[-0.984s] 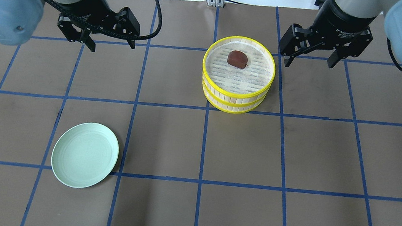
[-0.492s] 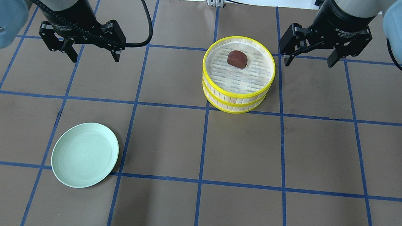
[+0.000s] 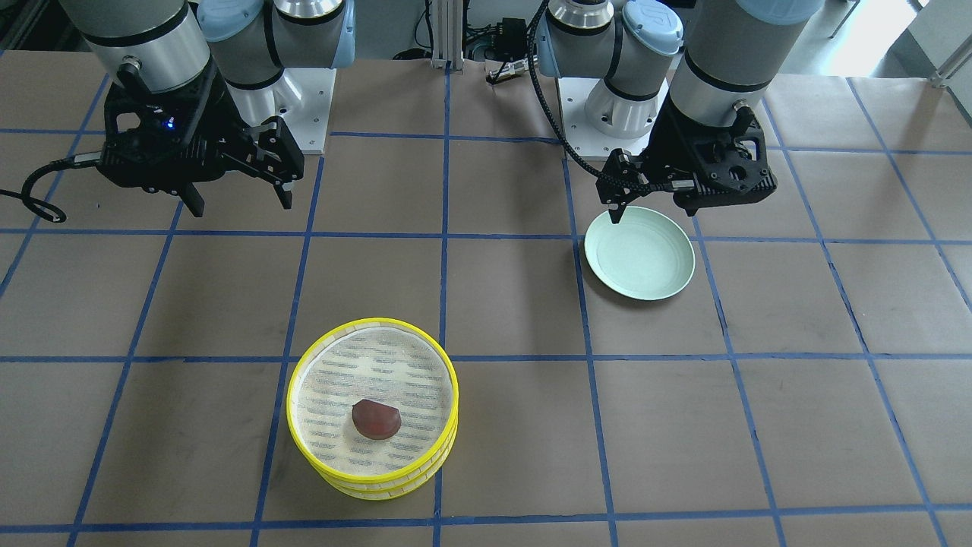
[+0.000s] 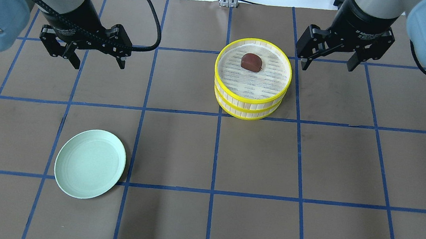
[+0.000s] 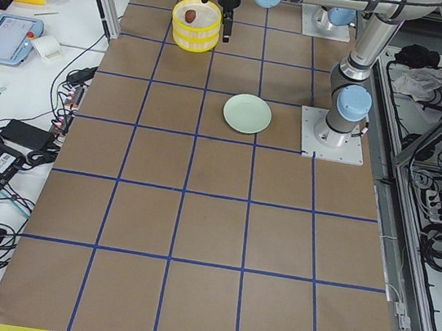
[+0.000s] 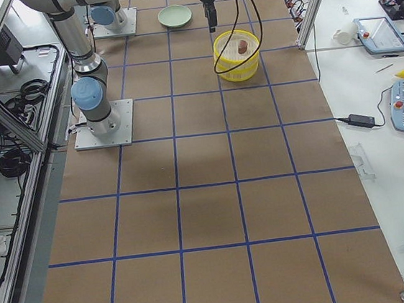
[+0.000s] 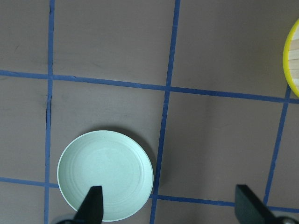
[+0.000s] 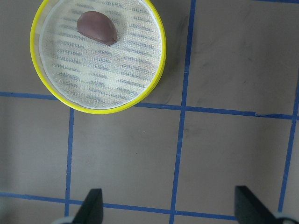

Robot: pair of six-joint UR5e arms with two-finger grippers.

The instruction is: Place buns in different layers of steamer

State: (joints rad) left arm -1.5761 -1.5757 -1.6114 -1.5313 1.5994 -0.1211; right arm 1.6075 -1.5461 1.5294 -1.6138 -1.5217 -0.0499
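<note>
1. The steamer (image 4: 248,104) stands on the brown tabletop (image 4: 257,157) as two yellow-rimmed trays, one stacked on the other.
2. The dark reddish-brown bun (image 4: 251,62) lies on the mesh floor of the steamer's top tray, toward the side away from the robot.
3. The right gripper (image 4: 328,68) hovers just to the steamer's right, its fingers spread wide with nothing between them.
4. The left gripper (image 4: 98,65) hovers well to the steamer's left, likewise spread and empty.
5. A pale green plate (image 4: 89,164) lies well apart from the steamer, to its left and nearer the robot.
</note>
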